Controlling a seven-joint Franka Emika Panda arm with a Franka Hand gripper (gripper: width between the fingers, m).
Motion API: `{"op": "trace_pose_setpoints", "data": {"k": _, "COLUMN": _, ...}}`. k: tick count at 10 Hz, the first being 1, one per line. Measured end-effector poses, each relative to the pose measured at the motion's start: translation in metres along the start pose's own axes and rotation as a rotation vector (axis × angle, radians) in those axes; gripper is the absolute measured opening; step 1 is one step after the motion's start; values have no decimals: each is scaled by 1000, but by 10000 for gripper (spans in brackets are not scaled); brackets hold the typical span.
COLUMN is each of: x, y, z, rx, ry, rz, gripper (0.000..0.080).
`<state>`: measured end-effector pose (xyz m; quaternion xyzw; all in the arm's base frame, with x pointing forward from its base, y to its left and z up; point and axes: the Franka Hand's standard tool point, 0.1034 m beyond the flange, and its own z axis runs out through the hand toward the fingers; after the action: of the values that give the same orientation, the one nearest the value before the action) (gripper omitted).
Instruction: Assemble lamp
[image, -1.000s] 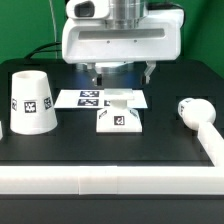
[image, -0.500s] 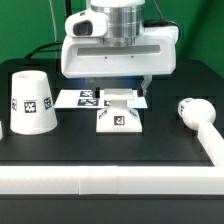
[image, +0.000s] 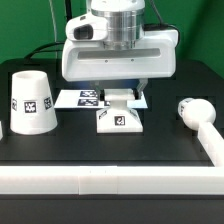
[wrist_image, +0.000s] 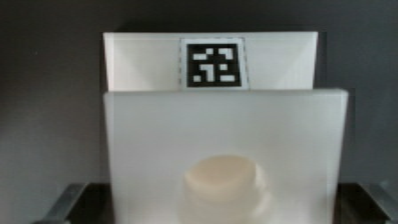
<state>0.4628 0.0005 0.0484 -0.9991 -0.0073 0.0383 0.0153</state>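
The lamp base (image: 119, 118), white and square with a tag on its front, sits mid-table. In the wrist view the base (wrist_image: 222, 130) fills the picture, with its tag at the far side and a round socket (wrist_image: 228, 182) near the camera. My gripper (image: 120, 90) is closing around the top of the base, and its dark fingers (wrist_image: 71, 203) show past the base's two sides. The tapered shade (image: 32, 100) stands at the exterior view's left. The round-headed bulb (image: 196, 113) lies at the exterior view's right.
The marker board (image: 82, 98) lies flat right behind the base, partly under my hand. A white rail (image: 110, 182) runs along the table's front edge. Green backdrop and cables are behind the arm.
My hand has come down toward the base over the last second and now covers more of the marker board. The base, shade and bulb have not moved.
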Motion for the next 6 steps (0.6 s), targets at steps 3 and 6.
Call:
{"op": "trace_pose_setpoints", "data": {"k": 3, "x": 0, "y": 0, "z": 0, "rx": 0, "ry": 0, "rz": 0, "gripper": 532}}
{"op": "trace_pose_setpoints", "data": {"k": 6, "x": 1, "y": -2, "z": 0, "rx": 0, "ry": 1, "rz": -3, "gripper": 532}}
